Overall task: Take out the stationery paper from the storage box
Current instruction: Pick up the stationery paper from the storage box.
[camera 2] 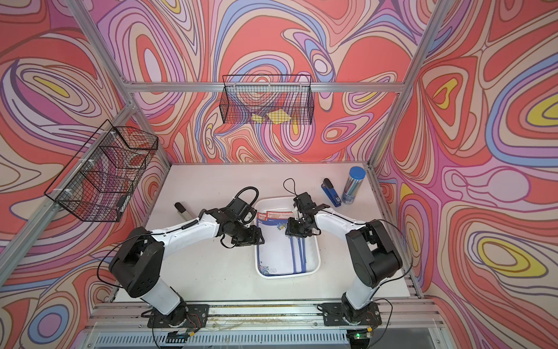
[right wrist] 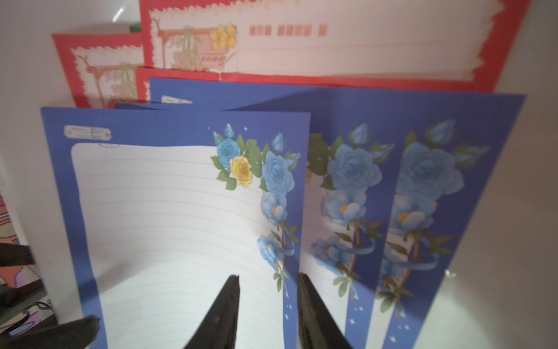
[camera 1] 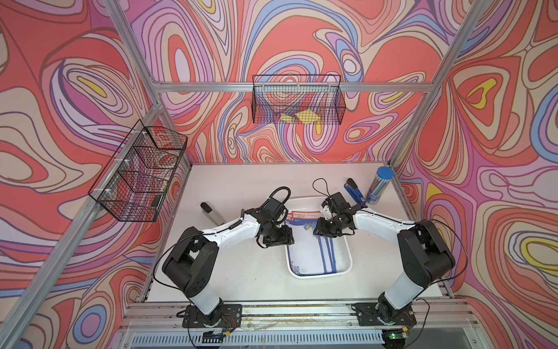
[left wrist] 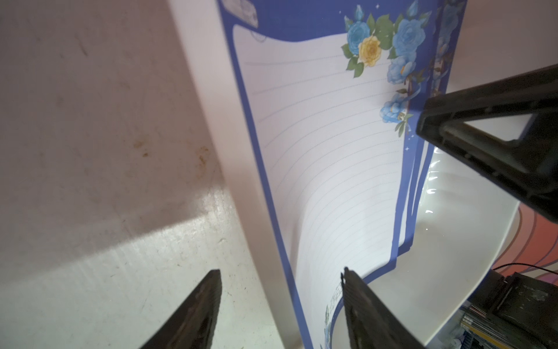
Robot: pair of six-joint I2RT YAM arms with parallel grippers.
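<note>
Both arms bend in from the sides and meet over the storage box [camera 1: 342, 253]. The left arm [camera 1: 229, 229] reaches across the table [camera 1: 241, 278] to the box's left side, with its wrist turned down. The right arm [camera 1: 380, 223] reaches in from the other side and also points down into the box.

The left gripper [left wrist: 281, 270] has its two fingers wide apart. One finger is over the table and one is over the paper. The box's left wall and the edge of the top sheet sit in the gap.

The right gripper [right wrist: 268, 275] has its fingers only a little apart. The blue right edge of the top sheet [right wrist: 169, 211] runs between them, and there is space between the fingers, so they are not squeezed tight.

The stationery paper [camera 1: 305, 250] is inside the box, which sits flat on the table between the two arms. The top sheet is white with thin lines, a blue border, and blue and yellow roses in one corner. It curves up in the middle like a little hill. More blue sheets fan out from under it toward the right wall. Red-bordered sheets [right wrist: 362, 51] lie under them at the far end of the box.
</note>
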